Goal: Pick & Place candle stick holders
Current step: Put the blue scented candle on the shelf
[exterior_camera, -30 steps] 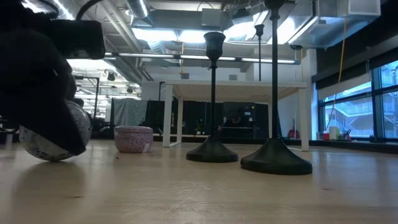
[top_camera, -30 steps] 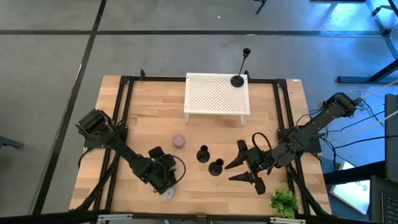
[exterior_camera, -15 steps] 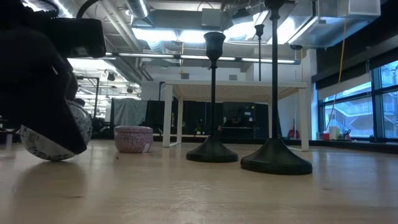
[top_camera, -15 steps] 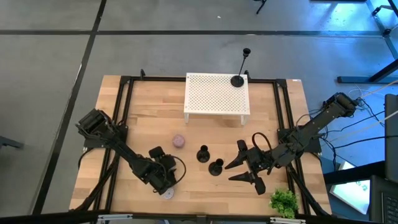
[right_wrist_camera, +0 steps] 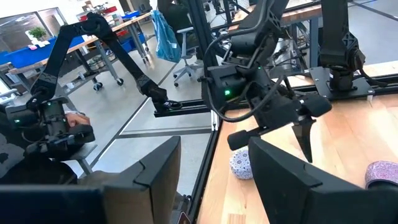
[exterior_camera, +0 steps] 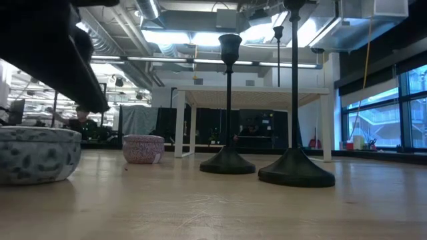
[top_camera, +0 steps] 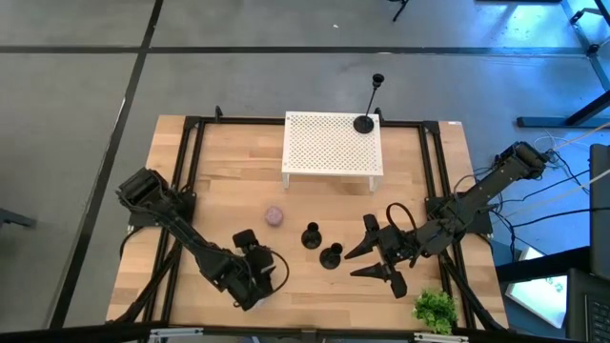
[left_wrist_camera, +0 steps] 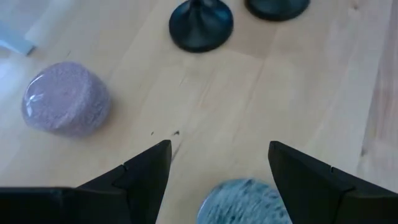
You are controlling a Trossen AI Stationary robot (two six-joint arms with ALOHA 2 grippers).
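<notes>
While two tall candle stick holders (top_camera: 320, 246) stand upright side by side at lower centre of the high view, on the bare wood of the desk (top_camera: 219, 181), the right end effector (top_camera: 375, 261) sits just to their right with its dark fingers spread and nothing between them. Its tips point left across the frame, toward the nearer holder, whose stem rises vertically, so the approach looks like a level reach across that upright axis. The third holder (top_camera: 366, 119) stands at the upper right corner of the white perforated stand (top_camera: 332, 145), near top centre of the frame and well apart from both arms.

The left end effector (top_camera: 250, 276) hangs at lower left of the high view, also spread and holding nothing. In the left wrist view a grey speckled disc (left_wrist_camera: 247, 202) lies between its fingers, below them on the wood, with a pink disc (left_wrist_camera: 65, 97) at frame left and the two holder bases at the top edge.

The right arm appears clearly nearer to the pair, so the next grasp likely falls to it.
</notes>
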